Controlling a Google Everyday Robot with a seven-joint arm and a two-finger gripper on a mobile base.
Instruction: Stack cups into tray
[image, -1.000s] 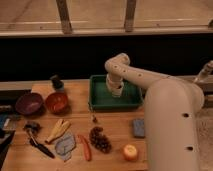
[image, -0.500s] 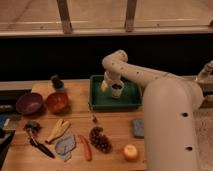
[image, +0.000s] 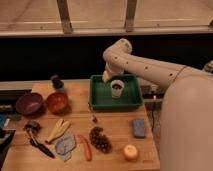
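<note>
White arm: it reaches from the right side of the scene, bends at a high elbow and comes down over the far-left part of the tray.
Gripper: the gripper (image: 107, 76) hangs at the far-left corner of the tray, well above its rim; how its fingers stand cannot be told.
Cup: the cup (image: 117, 88), pale outside and dark reddish inside, stands upright in the tray, just to the right of the gripper and a little nearer; the two do not touch.
Tray: the green tray (image: 102, 100) sits at the far edge of the wooden table (image: 117, 131), right of centre.
Bowls: an orange-red bowl (image: 56, 102) and a purple bowl (image: 29, 103) stand side by side, left of the tray.
Dark object: a small dark thing (image: 56, 81) stands at the far side, beyond the bowls.
Near side: bananas (image: 58, 129), a grey cloth (image: 65, 145), a red pepper-like piece (image: 86, 147), a bunch of dark grapes (image: 100, 139), a peach-coloured fruit (image: 131, 152) and a blue sponge (image: 139, 127) lie spread along the near half.
Near left: a black-handled tool (image: 39, 145) lies at an angle.
</note>
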